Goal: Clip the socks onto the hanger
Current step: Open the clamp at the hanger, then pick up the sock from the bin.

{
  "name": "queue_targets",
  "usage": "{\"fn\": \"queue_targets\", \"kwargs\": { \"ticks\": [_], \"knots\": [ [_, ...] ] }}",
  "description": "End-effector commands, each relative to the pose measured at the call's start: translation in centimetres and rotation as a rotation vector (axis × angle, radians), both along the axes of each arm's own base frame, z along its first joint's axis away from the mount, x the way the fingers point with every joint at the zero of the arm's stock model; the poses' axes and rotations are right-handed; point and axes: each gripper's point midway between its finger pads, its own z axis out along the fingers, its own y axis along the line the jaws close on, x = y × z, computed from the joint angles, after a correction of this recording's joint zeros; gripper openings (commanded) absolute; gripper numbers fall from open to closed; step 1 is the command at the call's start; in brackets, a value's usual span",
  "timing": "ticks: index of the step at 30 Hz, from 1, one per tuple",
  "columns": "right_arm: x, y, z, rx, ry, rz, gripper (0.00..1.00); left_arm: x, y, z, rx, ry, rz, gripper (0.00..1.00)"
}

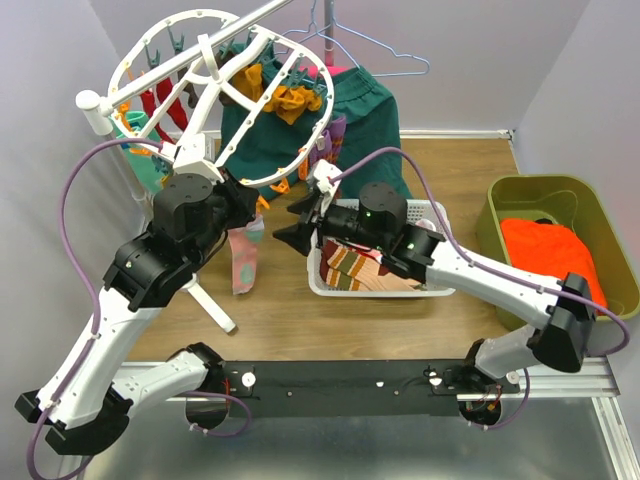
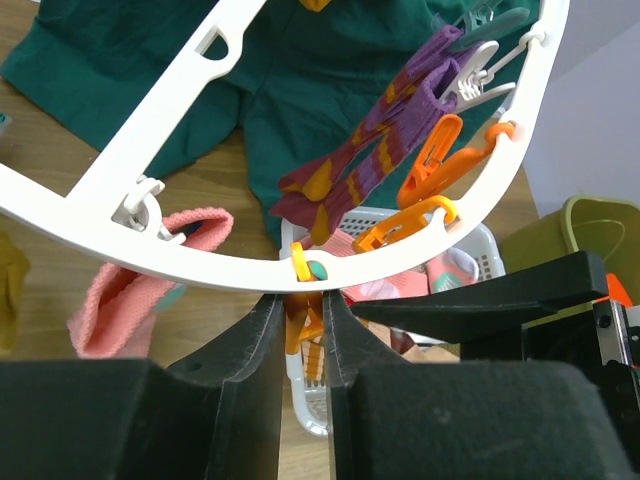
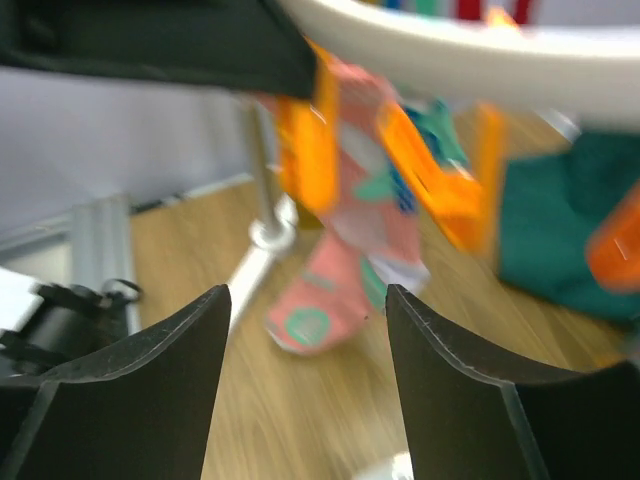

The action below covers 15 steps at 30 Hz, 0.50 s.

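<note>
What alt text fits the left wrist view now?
The left gripper pinches an orange plastic clip under the white plastic lattice hanger. A purple-and-orange patterned sock hangs beyond, a pink knit sock at left.

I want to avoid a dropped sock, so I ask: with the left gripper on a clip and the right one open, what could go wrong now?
1. The right gripper is open and holds nothing; whether any clip bites the pink sock is unclear, so it may fall.
2. The left gripper squeezes an orange clip under the hanger rim; letting go could make the hanger swing.
</note>
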Motion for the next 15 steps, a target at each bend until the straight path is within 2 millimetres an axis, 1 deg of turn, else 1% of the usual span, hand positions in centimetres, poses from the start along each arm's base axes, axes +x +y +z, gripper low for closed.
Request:
{"fn": "queue_targets", "kwargs": {
  "ticks": [1, 3, 4, 5, 6, 8, 9, 10, 11, 13, 14, 15],
  "knots": [
    [3.3, -6.3, -6.4, -0.239, 0.083, -0.315, 0.72, 0.5, 0.3, -0.3, 0.023, -0.012, 0.018, 0.10],
    [5.4, -9.1, -8.8, -0.306, 0.116, -0.421, 0.72, 0.4, 0.4, -0.4, 0.025, -0.012, 0.018, 0.10],
    [5.9, -10.5, -10.9, -0.361, 0.153, -0.454, 0.72, 0.4, 0.4, -0.3, 0.024, -0.015, 0.016, 0.10],
    [6.6, -11.5, -12.0, -0.383, 0.176, -0.482, 0.72, 0.2, 0.4, -0.2, 0.020, -0.017, 0.014, 0.10],
    [8.1, -13.2, -13.2, -0.400, 0.204, -0.536, 0.72, 0.2, 0.4, -0.2, 0.019, -0.018, 0.014, 0.10],
    [9.5, -14.7, -15.9, -0.459, 0.242, -0.581, 0.72, 0.2, 0.3, -0.2, 0.019, -0.019, 0.010, 0.10],
    [10.5, -15.5, -16.5, -0.480, 0.246, -0.606, 0.72, 0.2, 0.4, -0.1, 0.019, -0.019, 0.010, 0.10],
    [11.1, -15.7, -18.6, -0.525, 0.272, -0.612, 0.72, 0.2, 0.4, 0.0, 0.020, -0.021, 0.010, 0.10],
    [11.8, -15.6, -18.8, -0.529, 0.278, -0.622, 0.72, 0.2, 0.4, 0.1, 0.019, -0.022, 0.011, 0.10],
    [13.0, -15.8, -20.4, -0.591, 0.266, -0.624, 0.72, 0.2, 0.4, 0.2, 0.019, -0.023, 0.011, 0.10],
    [13.4, -15.7, -22.6, -0.642, 0.288, -0.625, 0.72, 0.2, 0.4, 0.3, 0.018, -0.026, 0.012, 0.10],
    [14.3, -15.1, -22.6, -0.647, 0.282, -0.623, 0.72, 0.2, 0.4, 0.4, 0.016, -0.027, 0.011, 0.10]
  ]
}}
